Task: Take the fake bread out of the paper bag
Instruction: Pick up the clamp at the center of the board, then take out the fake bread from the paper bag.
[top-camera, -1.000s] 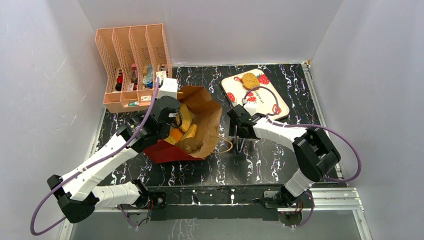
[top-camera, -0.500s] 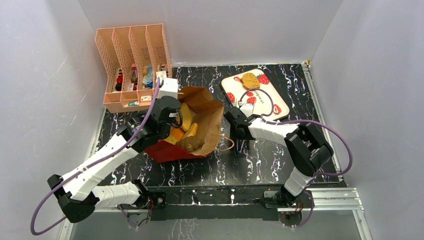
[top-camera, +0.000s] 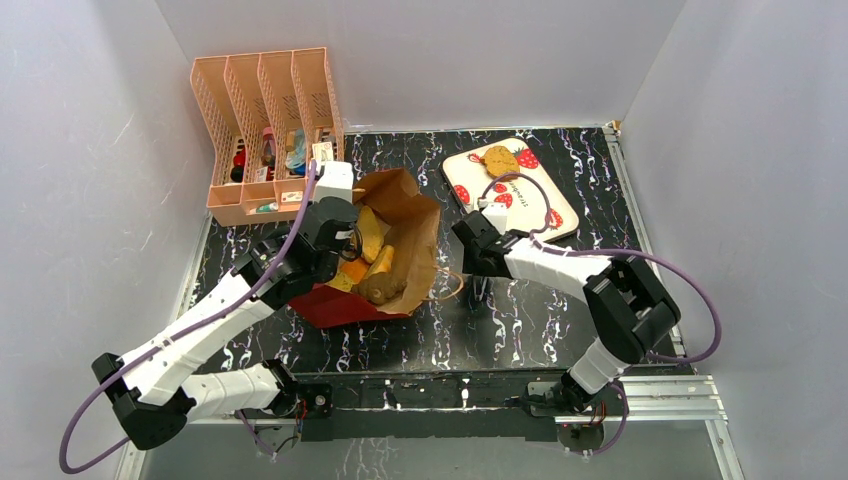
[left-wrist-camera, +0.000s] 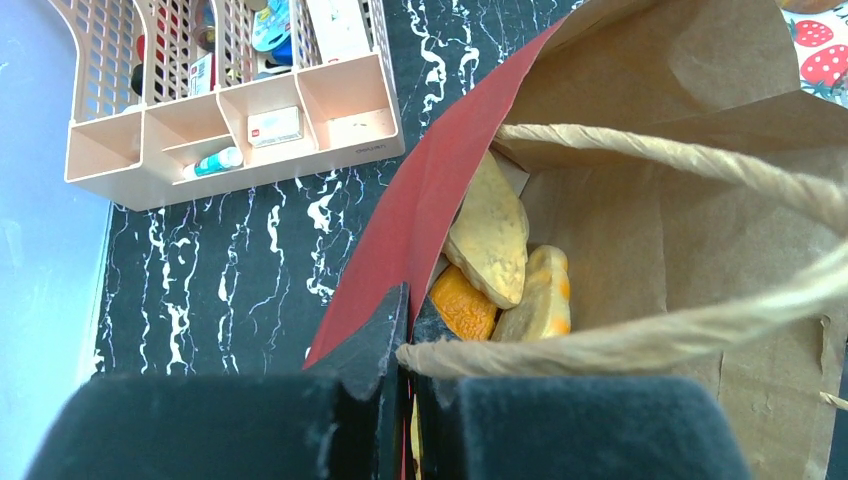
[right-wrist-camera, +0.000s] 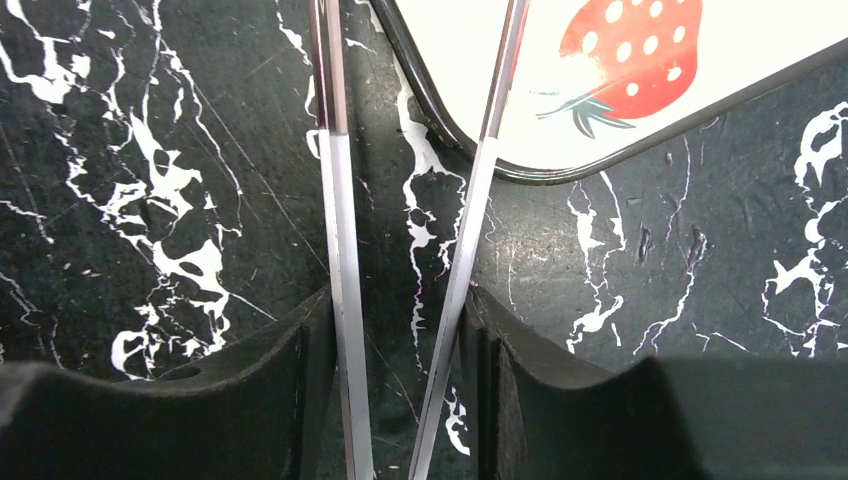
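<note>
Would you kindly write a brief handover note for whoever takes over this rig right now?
Left end effector: shut, pinching the rim of the glossy red paper bag, whose mouth is open.
Right end effector: shut on thin metal tongs, tips empty, above the black marble table beside the strawberry-printed white tray.
Done: one round tan fake bread piece lies on the tray.
Left: a golden piece, an orange piece and a yellow piece lie inside the bag, none gripped.

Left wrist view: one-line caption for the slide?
Left gripper shut on the paper bag rim, fake bread visible inside, organiser beyond.
</note>
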